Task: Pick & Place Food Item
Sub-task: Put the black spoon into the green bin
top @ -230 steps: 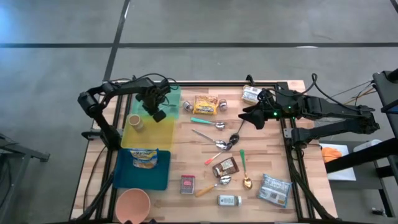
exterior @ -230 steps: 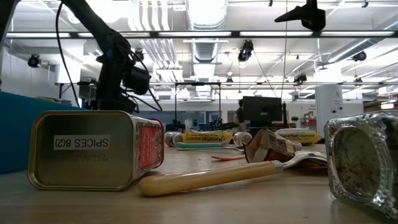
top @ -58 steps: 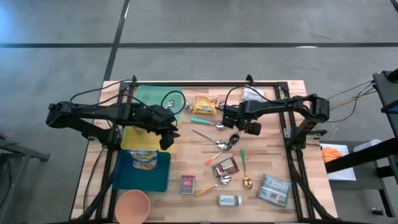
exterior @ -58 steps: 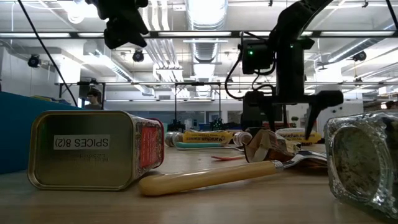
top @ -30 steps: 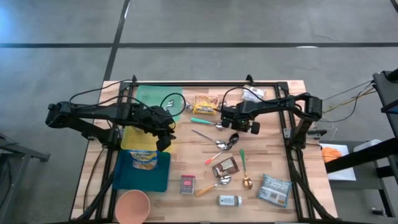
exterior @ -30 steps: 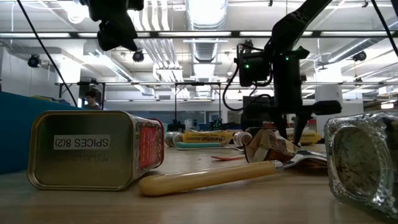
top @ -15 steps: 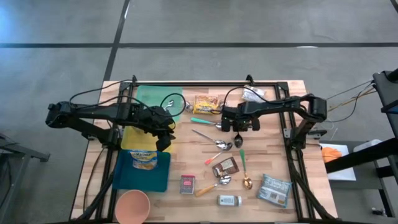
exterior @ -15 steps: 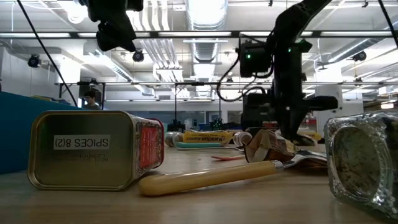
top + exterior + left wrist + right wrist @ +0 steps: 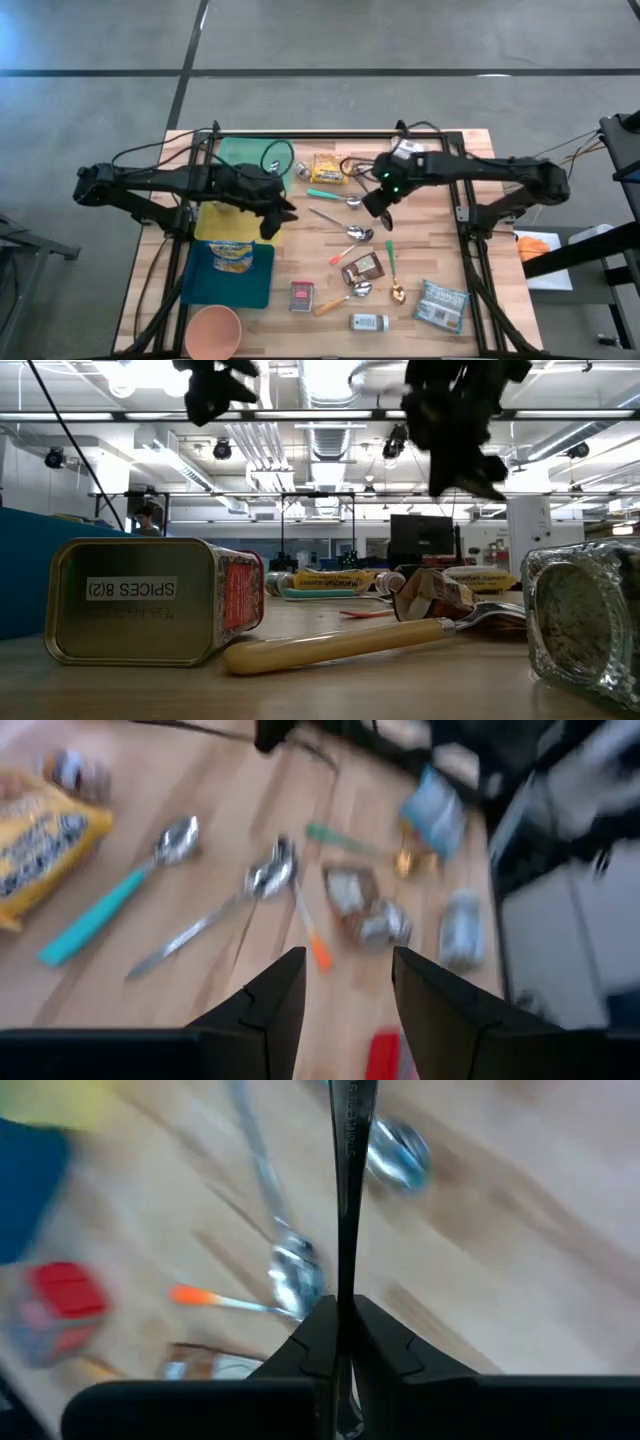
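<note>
Three things nearest on the counter [image 9: 300,695]: spice tin [image 9: 150,600] on its side, wooden-handled spoon [image 9: 340,645], glass jar [image 9: 585,620]. Farther in, mid-counter, right claw [image 9: 340,1330] raised and pinched tight on the thin handle of a dark spoon [image 9: 347,1140], bowl dangling over two silver spoons [image 9: 350,232]. Level with it, left claw [image 9: 345,965] parted partway, empty, hovering by the yellow board [image 9: 215,222], just past the yellow packet [image 9: 233,254] on the blue tray [image 9: 205,285]. Near the far edge, a yellow snack bag [image 9: 330,168].
</note>
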You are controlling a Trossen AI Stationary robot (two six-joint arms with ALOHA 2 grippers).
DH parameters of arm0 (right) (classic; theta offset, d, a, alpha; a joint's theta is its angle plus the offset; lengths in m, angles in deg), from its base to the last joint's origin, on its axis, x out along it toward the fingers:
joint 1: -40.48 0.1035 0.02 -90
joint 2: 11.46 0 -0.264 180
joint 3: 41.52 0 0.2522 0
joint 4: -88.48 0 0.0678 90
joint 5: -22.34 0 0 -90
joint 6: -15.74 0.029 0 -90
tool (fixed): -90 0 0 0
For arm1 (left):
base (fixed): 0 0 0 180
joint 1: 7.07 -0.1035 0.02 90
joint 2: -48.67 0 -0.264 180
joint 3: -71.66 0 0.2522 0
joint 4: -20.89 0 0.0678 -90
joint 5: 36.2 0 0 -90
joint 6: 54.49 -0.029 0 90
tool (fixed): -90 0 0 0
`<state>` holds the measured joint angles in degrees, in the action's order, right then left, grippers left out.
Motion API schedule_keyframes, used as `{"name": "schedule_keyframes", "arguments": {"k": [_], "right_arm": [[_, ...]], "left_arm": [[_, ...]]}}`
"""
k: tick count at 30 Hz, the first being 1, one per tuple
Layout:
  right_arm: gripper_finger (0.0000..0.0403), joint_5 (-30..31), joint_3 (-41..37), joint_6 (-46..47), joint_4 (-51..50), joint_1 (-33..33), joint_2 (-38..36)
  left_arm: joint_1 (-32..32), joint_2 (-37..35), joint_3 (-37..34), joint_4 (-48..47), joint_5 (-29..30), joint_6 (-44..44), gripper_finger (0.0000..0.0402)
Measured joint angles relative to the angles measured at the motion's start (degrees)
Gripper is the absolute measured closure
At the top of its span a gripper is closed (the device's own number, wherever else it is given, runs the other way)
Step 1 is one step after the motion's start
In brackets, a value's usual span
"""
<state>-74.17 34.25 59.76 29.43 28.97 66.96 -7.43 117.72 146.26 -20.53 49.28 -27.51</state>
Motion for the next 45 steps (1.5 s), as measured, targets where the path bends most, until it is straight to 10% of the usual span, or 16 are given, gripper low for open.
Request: {"name": "schedule_keyframes", "arguments": {"k": [7, 14, 24, 45], "right_arm": [[0.0391, -0.67, 3.43, -8.55, 8.87, 3.19, -5.98], [0.0391, -2.43, 7.69, -16.63, 6.41, 5.24, -3.69], [0.0392, -2.35, 13.50, -27.46, -2.79, 6.55, 4.91], [0.0392, 9.74, 36.37, -38.87, -15.58, 8.14, 18.47]], "left_arm": [[-7.82, 1.02, 0.02, 4.83, 2.62, 19.51, 0.0245], [-16.73, 4.74, -0.02, 11.02, -12.79, 26.60, 0.0245], [-24.16, 6.25, 0.00, 12.48, -26.87, 29.84, 0.0245], [-24.12, 6.73, -0.09, 14.32, -29.32, 30.54, 0.0244]]}}
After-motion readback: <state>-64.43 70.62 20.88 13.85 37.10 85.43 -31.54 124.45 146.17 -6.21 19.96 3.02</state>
